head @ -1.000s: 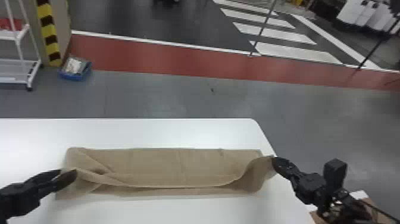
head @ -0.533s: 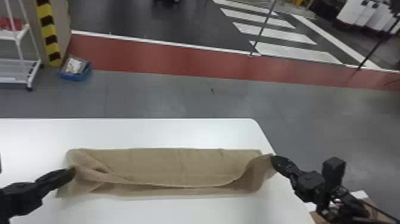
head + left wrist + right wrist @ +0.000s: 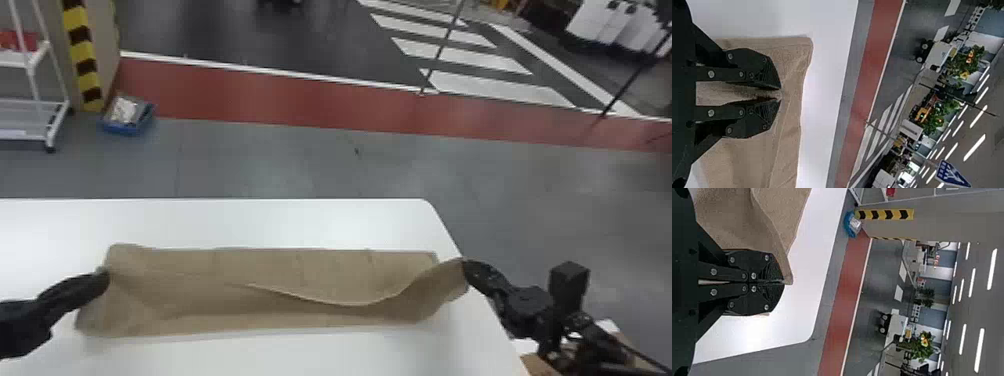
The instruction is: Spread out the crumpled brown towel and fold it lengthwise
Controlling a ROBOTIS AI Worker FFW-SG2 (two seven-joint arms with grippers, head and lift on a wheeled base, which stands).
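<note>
The brown towel [image 3: 270, 270] lies as a long strip across the white table, its front layer's curved edge sagging over the middle. At its left end, my left gripper [image 3: 104, 280] is shut on the cloth. In the left wrist view, towel fabric [image 3: 789, 78] runs between and beneath the closely spaced tips of that gripper [image 3: 780, 94]. My right gripper [image 3: 466, 266] holds the slightly raised right corner near the table's right edge. The right wrist view has the gripper [image 3: 783, 282] with fingers pressed together on the towel's edge [image 3: 785, 268].
The white table [image 3: 280, 220] extends behind and in front of the towel, and its right edge passes beneath the right arm. On the floor beyond stand a white rack [image 3: 35, 70] and a blue container [image 3: 127, 117], away from the arms.
My left gripper has closed and shifted left and slightly toward the far side. The towel's left part followed, its twisted folds smoothing out and the front layer covering more there. The right gripper has barely moved.
</note>
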